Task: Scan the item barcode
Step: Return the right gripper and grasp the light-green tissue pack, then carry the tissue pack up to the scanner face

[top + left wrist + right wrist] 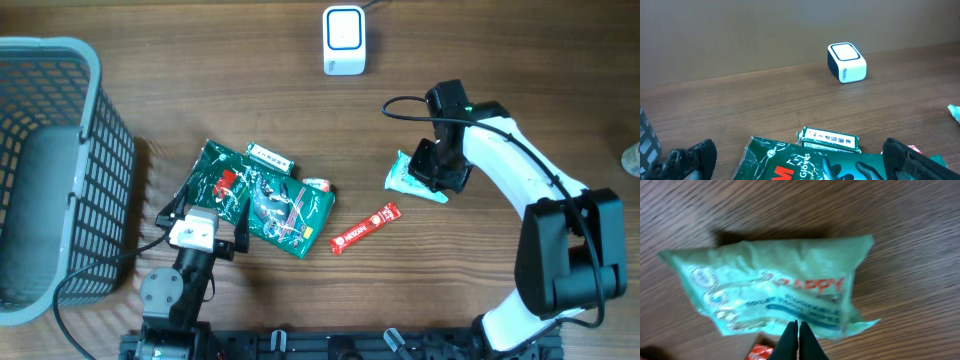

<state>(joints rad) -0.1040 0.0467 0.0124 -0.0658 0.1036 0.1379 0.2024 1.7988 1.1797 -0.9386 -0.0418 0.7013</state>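
Wooden desk, scanner (343, 40) at the far end. Right claw (797, 329) is pinched shut on nothing just above the pale green packet (775, 292) mid-desk, left claw (797, 159) gaping and empty. A skimpy grip like that could slip on the lift.

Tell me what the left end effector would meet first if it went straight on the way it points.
Probably nothing on the desk; it would pass over the green glove packet, lying just ahead of the open left end effector; depth is unclear.
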